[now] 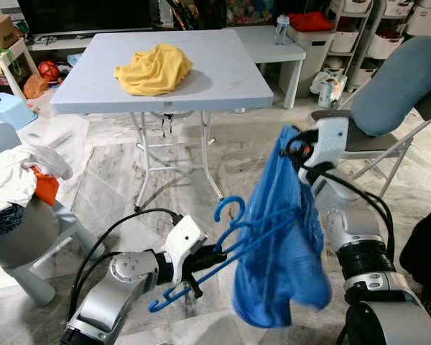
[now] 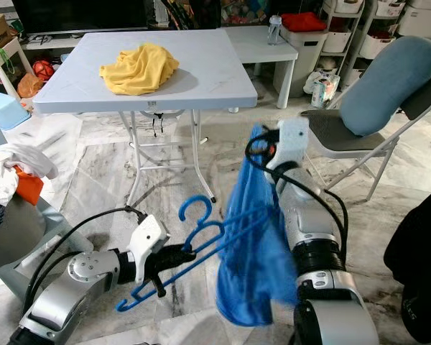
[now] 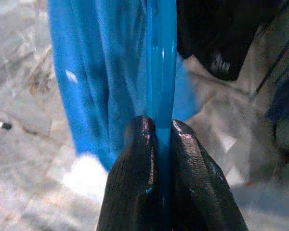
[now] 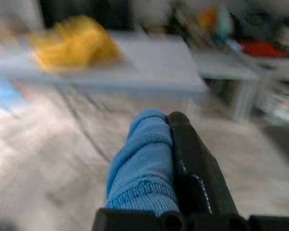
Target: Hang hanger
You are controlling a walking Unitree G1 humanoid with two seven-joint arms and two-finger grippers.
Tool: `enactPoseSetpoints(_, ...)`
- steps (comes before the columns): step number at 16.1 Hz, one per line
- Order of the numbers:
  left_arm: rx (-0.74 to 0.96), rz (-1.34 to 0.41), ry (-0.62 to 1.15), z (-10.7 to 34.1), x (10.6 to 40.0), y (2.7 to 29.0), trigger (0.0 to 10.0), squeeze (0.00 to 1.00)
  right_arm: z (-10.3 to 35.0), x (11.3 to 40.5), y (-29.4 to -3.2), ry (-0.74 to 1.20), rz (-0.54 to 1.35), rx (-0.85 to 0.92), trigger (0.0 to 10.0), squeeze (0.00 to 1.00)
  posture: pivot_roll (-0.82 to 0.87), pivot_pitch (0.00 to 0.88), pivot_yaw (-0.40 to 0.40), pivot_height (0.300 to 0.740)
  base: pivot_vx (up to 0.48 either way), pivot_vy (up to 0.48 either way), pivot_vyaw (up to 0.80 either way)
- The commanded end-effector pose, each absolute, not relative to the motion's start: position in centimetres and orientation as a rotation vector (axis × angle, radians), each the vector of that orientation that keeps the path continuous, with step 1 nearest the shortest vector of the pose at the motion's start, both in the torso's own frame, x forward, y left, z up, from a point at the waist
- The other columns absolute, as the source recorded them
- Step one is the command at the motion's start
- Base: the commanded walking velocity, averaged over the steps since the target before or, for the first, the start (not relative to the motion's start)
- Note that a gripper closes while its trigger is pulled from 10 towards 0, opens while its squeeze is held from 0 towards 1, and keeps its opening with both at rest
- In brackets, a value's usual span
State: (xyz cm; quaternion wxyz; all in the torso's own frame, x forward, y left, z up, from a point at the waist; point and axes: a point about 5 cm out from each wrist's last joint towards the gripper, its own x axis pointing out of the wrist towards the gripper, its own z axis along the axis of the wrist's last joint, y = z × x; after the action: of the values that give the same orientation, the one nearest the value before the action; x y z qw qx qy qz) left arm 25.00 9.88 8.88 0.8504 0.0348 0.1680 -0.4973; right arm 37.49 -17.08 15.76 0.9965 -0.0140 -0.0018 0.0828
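A blue plastic hanger (image 1: 223, 244) is held low over the floor, its hook pointing up. My left gripper (image 1: 210, 254) is shut on the hanger's bar, seen close in the left wrist view as the hanger (image 3: 160, 96) pinched between two black fingers (image 3: 130, 183). A blue garment (image 1: 284, 244) droops from my raised right gripper (image 1: 291, 140), which is shut on its top edge; the cloth (image 4: 142, 168) wraps one finger (image 4: 195, 178). One end of the hanger is in front of the hanging garment.
A white folding table (image 1: 223, 83) with a yellow cloth (image 1: 154, 68) stands ahead. A basket of clothes (image 1: 18, 215) sits at the left. At the right stands a folding chair (image 1: 388, 136) with a grey-blue cushion. Shelves and bins line the back wall.
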Motion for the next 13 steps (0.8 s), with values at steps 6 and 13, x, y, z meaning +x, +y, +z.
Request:
enactPoseSetpoints(6,-0.053,-0.901,0.191,11.5,24.3,12.1,0.0,0.0,12.6,36.3,-23.1,0.177,-0.18,-0.094,0.0,0.0,-0.04,0.0,-0.043,0.74,0.0,0.0,0.0)
enactPoseSetpoints(13,0.021,-0.068,0.053,11.1,26.3,15.9,10.0,0.0,13.2,33.7,-20.7,0.029,0.05,0.033,5.1,0.0,-0.04,0.0,-0.026,0.74,0.0,0.0,0.0)
